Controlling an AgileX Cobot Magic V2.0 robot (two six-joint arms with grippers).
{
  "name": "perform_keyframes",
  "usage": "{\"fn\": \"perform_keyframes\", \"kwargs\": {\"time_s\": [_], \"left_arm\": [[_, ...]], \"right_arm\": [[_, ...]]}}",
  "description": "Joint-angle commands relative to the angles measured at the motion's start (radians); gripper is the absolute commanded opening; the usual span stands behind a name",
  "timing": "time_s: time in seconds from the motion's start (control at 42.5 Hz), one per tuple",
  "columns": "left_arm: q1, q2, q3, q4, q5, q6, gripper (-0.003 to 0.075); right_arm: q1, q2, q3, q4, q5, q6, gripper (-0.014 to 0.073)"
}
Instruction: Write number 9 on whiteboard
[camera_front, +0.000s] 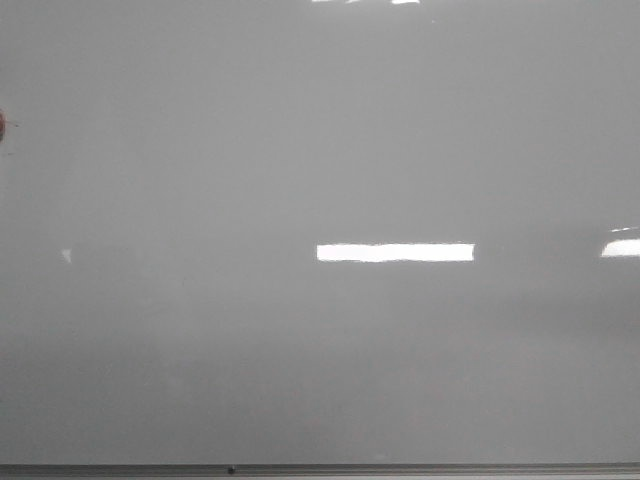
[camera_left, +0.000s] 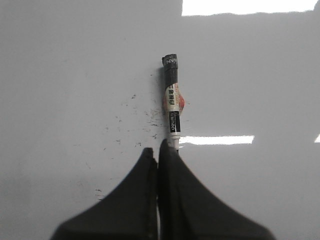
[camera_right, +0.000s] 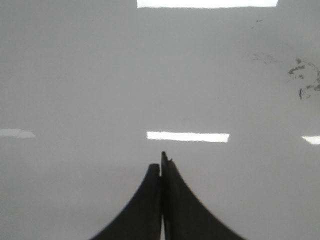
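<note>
The whiteboard (camera_front: 300, 150) fills the front view, pale grey and glossy, with no drawn figure on it; the number 9 is not in view in any frame. In the left wrist view a white marker pen (camera_left: 173, 100) with a black cap and a reddish patch lies on the whiteboard (camera_left: 250, 75). My left gripper (camera_left: 157, 150) is shut, its tips at the pen's near end, which passes behind one fingertip. My right gripper (camera_right: 161, 162) is shut and empty over the bare whiteboard (camera_right: 75, 75). Neither gripper shows in the front view.
The board's thin grey frame edge (camera_front: 320, 468) runs along the bottom of the front view. A small reddish spot (camera_front: 2, 124) sits at the left edge. Faint black smudges lie beside the pen (camera_left: 135, 120) and in the right wrist view (camera_right: 305, 80).
</note>
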Motion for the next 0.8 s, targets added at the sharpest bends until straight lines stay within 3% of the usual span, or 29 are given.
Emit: {"fn": "perform_keyframes", "kwargs": {"time_s": [0.0, 0.658, 0.776], "left_arm": [[0.002, -0.020, 0.002, -0.010, -0.085, -0.007, -0.0019], [0.002, -0.020, 0.002, -0.010, -0.085, -0.007, -0.0019], [0.002, -0.020, 0.002, -0.005, -0.155, -0.007, -0.0019]], "right_arm": [[-0.004, -0.019, -0.003, 0.000, -0.087, -0.004, -0.0069], [-0.004, -0.019, -0.003, 0.000, -0.125, -0.004, -0.0069], [-0.004, -0.019, -0.007, 0.000, -0.186, -0.004, -0.0069]]}}
